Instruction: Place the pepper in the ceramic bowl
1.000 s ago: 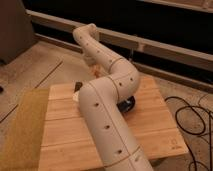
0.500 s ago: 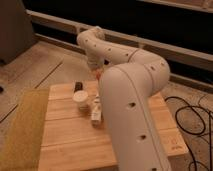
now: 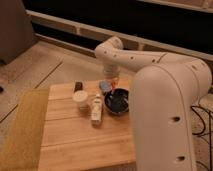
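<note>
My gripper (image 3: pixel 113 84) hangs from the white arm over the far side of the wooden table (image 3: pixel 75 145). It is shut on the pepper (image 3: pixel 113 90), a small slender orange-red piece that points down just above the far rim of the ceramic bowl (image 3: pixel 118 102). The bowl is round, shallow and glossy black, and stands on the table right of the middle. I cannot see anything inside it.
A small white cup (image 3: pixel 80 98) stands left of the bowl, and a white bottle (image 3: pixel 96 109) lies between them. A dark brown block (image 3: pixel 78 86) and a small blue object (image 3: pixel 104 86) sit near the table's far edge. My bulky arm (image 3: pixel 170 110) fills the right side. A yellow mat (image 3: pixel 22 125) lies to the left.
The gripper with the pepper has moved right, to just over the bowl's far rim. The big arm segment has swung right, uncovering the bowl.
</note>
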